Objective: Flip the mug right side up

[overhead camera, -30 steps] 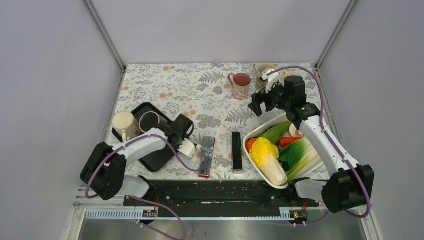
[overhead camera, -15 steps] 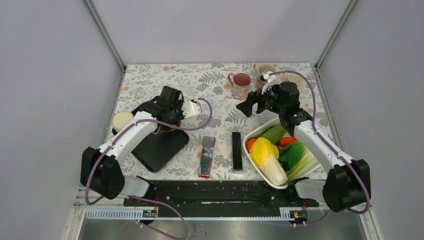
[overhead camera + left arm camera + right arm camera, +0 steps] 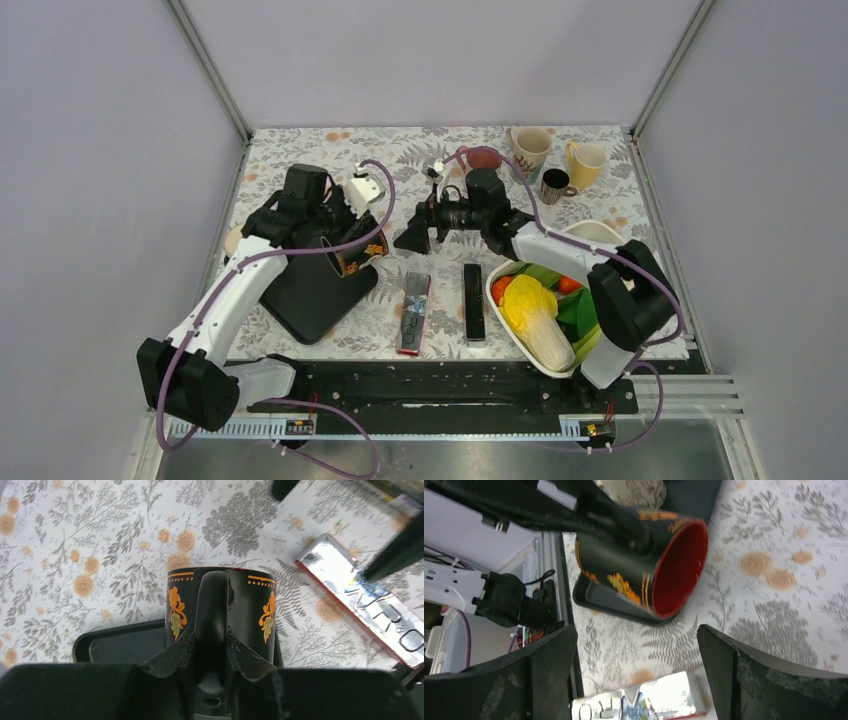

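Observation:
The black mug (image 3: 354, 259) with orange flowers and a red inside hangs tilted on its side over the right edge of the black tray (image 3: 312, 296), mouth toward the right arm. My left gripper (image 3: 340, 244) is shut on its handle; in the left wrist view the fingers (image 3: 172, 653) pinch the handle (image 3: 212, 605) of the mug (image 3: 252, 610). My right gripper (image 3: 416, 238) is open and empty just right of the mug. In the right wrist view the mug (image 3: 624, 560) faces me, beyond the wide-open gripper (image 3: 636, 677).
A cream mug (image 3: 232, 240) stands on the tray's left, mostly hidden. A silver and red pack (image 3: 413, 310) and a black bar (image 3: 473, 300) lie in front. A white basket (image 3: 596, 230) holds vegetables. Pink (image 3: 484, 158), cream (image 3: 530, 146), yellow (image 3: 586, 161) and dark (image 3: 553, 184) mugs stand at the back.
My left gripper took the black mug by its handle, lifted it off the tray and tipped it sideways. My right arm swung left from the back mugs toward it, jaws open.

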You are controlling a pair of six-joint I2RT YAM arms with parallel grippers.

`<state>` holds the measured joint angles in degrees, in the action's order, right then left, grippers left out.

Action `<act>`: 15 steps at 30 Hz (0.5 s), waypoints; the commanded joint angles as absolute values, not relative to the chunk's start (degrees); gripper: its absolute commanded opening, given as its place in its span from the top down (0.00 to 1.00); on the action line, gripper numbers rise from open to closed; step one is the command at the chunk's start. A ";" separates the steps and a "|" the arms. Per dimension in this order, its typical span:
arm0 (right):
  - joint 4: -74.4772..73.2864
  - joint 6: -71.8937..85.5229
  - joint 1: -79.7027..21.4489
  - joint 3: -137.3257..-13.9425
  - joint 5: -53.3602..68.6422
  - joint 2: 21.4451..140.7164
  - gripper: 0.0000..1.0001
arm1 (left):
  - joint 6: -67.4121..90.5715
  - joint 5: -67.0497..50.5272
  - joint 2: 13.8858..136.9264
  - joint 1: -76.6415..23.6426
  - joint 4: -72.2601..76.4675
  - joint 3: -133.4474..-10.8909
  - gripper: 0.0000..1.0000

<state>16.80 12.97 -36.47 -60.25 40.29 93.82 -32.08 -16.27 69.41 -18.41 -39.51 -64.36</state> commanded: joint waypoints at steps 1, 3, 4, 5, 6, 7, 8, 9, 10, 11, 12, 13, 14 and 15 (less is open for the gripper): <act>26.53 19.16 -37.17 -66.51 44.71 99.27 0.01 | -28.64 -23.69 66.42 -18.17 -31.70 -67.41 1.00; 28.49 20.15 -37.38 -67.42 45.81 100.67 0.01 | -26.90 -25.42 66.08 -18.19 -31.10 -68.09 1.00; 28.71 20.54 -37.58 -68.02 46.50 101.41 0.01 | -26.03 -26.16 66.09 -18.19 -31.03 -68.64 1.00; 28.82 21.20 -37.88 -68.55 47.27 102.09 0.00 | -25.30 -26.79 66.16 -18.19 -30.95 -69.31 1.00; 29.32 22.00 -38.31 -68.97 48.00 102.93 0.01 | -24.67 -27.47 66.27 -18.19 -30.87 -69.90 1.00; 30.10 22.82 -38.87 -69.21 48.88 103.84 0.01 | -24.09 -28.20 66.32 -18.19 -30.78 -70.50 1.00; 30.67 23.67 -39.37 -69.44 49.79 104.74 0.01 | -23.63 -28.88 66.40 -18.18 -30.76 -71.01 1.00; 31.09 24.18 -39.98 -69.58 50.70 105.70 0.01 | -23.09 -29.38 66.51 -18.18 -30.74 -71.46 1.00; 31.43 24.59 -40.56 -69.79 52.24 106.30 0.01 | -22.66 -29.72 66.69 -18.19 -30.56 -71.86 1.00; 31.91 24.85 -41.11 -69.93 54.07 106.64 0.01 | -22.15 -29.81 66.96 -18.19 -30.32 -72.29 1.00; 32.86 25.28 -41.61 -69.81 55.49 106.85 0.01 | -21.72 -29.76 67.03 -18.19 -30.10 -72.53 1.00; 34.09 26.01 -41.98 -69.60 56.54 106.76 0.03 | -21.45 -29.91 67.14 -18.19 -29.98 -72.85 1.00; 35.86 26.85 -42.21 -69.45 57.85 106.72 0.08 | -21.12 -30.13 67.27 -18.19 -29.91 -73.24 1.00; 37.75 28.27 -42.32 -69.44 59.46 106.66 0.19 | -20.83 -30.22 67.41 -18.12 -29.87 -73.45 1.00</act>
